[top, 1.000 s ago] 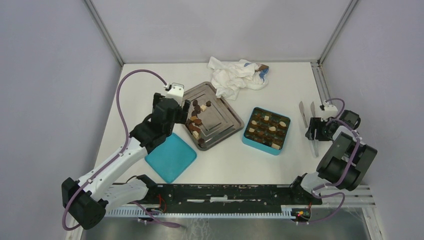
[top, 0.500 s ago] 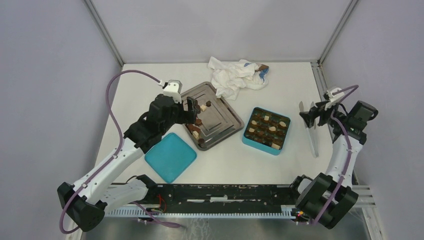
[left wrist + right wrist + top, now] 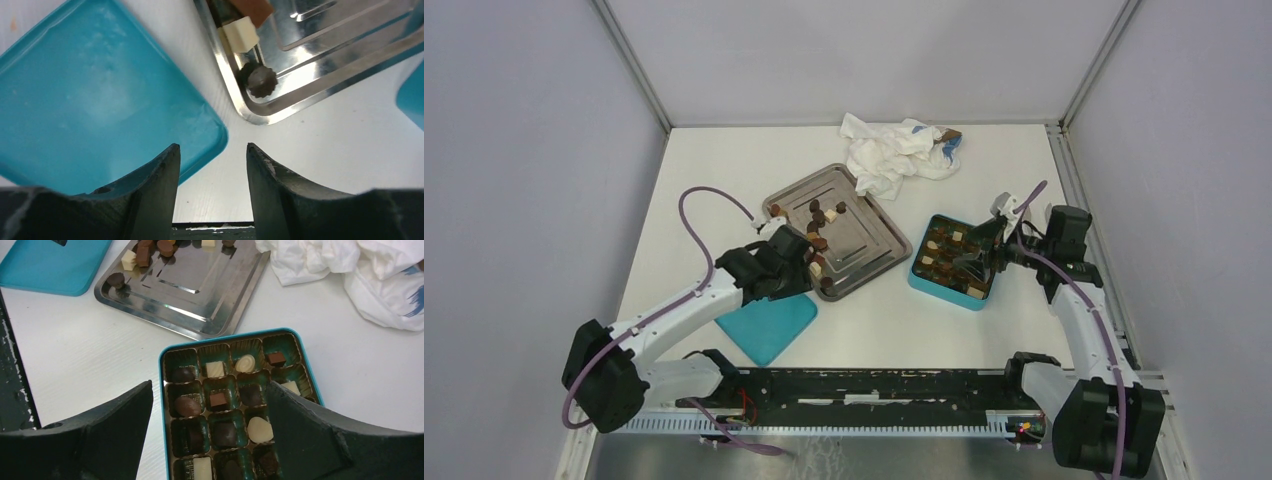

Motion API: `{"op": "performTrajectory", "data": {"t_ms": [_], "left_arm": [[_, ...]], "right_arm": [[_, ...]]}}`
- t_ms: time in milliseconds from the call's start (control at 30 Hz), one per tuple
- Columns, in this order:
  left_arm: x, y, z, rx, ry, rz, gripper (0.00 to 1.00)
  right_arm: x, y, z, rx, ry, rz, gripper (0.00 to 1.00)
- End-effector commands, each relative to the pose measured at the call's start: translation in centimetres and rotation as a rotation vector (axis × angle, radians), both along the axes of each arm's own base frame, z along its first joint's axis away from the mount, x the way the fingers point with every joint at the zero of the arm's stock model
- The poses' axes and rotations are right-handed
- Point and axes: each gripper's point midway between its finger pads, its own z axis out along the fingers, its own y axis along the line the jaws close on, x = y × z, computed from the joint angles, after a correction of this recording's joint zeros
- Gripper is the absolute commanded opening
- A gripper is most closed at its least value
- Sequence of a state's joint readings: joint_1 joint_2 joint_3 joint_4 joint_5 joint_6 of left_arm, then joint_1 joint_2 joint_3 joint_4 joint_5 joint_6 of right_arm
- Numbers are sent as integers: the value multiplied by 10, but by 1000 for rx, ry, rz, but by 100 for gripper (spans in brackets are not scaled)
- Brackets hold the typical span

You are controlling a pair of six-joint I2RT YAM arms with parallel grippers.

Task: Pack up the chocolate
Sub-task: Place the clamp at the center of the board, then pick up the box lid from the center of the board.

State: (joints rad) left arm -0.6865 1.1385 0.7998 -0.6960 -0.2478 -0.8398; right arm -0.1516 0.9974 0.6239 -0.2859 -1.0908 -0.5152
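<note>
Looking past our left tool, jaws parted and empty, we find the small glossy chocolates, dark, brown and cream, just ahead on the ridged steel tray, nearer this arm. Our right tool, spread wide and empty, hovers over the part-filled compartmented teal box.

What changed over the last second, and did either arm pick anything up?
The left gripper pulled back from over the chocolates to the near corner of the tray, beside the teal lid; its jaws are apart with nothing between them. The right gripper swung in from the far right and now hangs open over the box, empty. Tray, box, lid and cloth have not moved.
</note>
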Motion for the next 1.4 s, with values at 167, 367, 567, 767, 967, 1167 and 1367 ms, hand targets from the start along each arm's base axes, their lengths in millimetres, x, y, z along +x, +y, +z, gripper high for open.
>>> {"op": "performTrajectory", "data": {"t_ms": [167,367,567,767,967,1167,1367], "left_arm": [[5,19,-32,207,122,420,57],[19,5,-46,273,160,448,57],[28,-3,-58,331,198,428,57],[29,-9,-67,348,229,427,54],[22,-8,-68,309,236,444,44],[27,-9,-47,241,161,407,46],[36,-3,-11,203,48,372,57]], "right_arm": [[9,-7,32,-29,-133,-68,89],[10,-3,32,-42,-134,-68,89],[9,0,31,-56,-141,-62,89],[8,3,33,-66,-155,-51,90],[6,6,34,-72,-165,-36,90],[5,7,31,-80,-158,-25,90],[4,10,27,-87,-151,-9,90]]}}
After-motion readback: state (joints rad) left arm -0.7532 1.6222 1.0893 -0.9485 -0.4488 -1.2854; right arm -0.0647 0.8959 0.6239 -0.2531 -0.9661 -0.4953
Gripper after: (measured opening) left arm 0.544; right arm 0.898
